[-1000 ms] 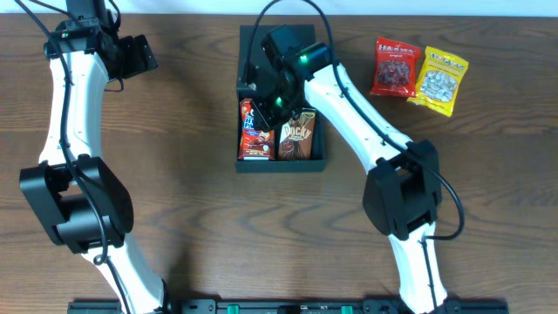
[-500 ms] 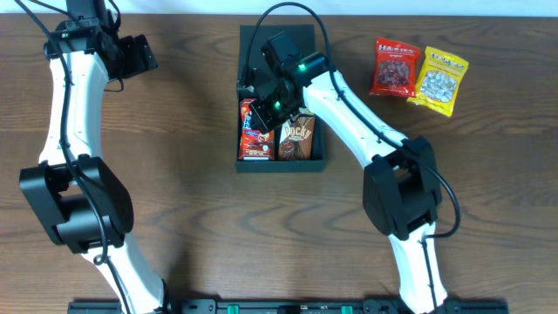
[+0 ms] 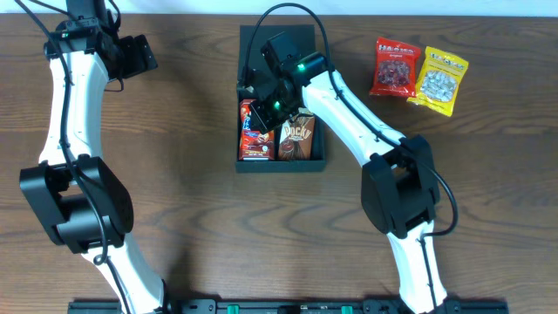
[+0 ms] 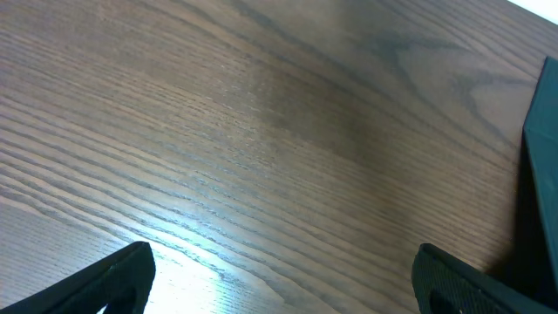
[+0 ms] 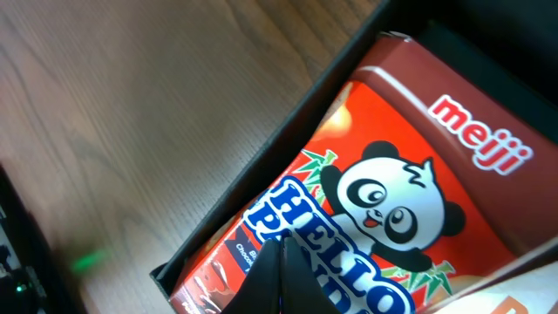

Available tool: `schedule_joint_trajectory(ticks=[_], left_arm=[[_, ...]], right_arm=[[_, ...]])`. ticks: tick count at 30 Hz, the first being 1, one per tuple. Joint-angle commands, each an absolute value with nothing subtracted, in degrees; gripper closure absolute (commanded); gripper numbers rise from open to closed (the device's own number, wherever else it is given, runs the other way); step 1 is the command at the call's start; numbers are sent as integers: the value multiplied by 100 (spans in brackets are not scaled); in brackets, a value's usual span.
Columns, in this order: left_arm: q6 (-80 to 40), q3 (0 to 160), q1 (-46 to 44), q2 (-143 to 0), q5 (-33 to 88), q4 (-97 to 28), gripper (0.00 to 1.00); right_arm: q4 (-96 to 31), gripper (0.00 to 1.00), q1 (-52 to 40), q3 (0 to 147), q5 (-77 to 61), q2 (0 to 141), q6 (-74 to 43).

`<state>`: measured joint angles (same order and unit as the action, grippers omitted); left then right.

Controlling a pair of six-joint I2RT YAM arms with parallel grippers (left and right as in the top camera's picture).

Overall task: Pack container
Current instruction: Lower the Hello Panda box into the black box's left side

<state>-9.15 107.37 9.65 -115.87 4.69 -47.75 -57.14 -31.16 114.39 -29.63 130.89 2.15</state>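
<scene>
The container (image 3: 281, 166), a dark square box with its flap lid open at the far side, sits at the table's middle back. Inside lie a red Hello Panda box (image 3: 253, 135) on the left and a brown Pocky box (image 3: 297, 139) on the right. My right gripper (image 3: 266, 109) is shut, its tips (image 5: 283, 262) together on top of the Hello Panda box (image 5: 392, 174), beside the container's left wall (image 5: 270, 144). My left gripper (image 3: 139, 54) is open and empty (image 4: 283, 292) over bare table at the far left; the container's edge (image 4: 545, 174) shows at its right.
A red snack packet (image 3: 394, 67) and a yellow snack packet (image 3: 440, 80) lie side by side on the table to the right of the container. The table is dark wood.
My right gripper has moved down slightly over the Hello Panda box. The left arm has not moved.
</scene>
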Motion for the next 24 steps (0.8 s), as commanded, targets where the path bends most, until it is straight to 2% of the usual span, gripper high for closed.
schedule_joint_trajectory(ticks=[1, 10, 24], left_arm=[[-945, 10735, 982, -11668, 449, -4790, 5], [-945, 10735, 982, -11668, 449, -4792, 5], [-943, 10735, 982, -11668, 449, -4797, 5]], right_arm=[[-5732, 99, -3142, 11524, -3050, 13340, 377], [-5774, 98, -3142, 11526, -3262, 13340, 635], [-5465, 98, -3168, 11518, -2591, 13502, 631]])
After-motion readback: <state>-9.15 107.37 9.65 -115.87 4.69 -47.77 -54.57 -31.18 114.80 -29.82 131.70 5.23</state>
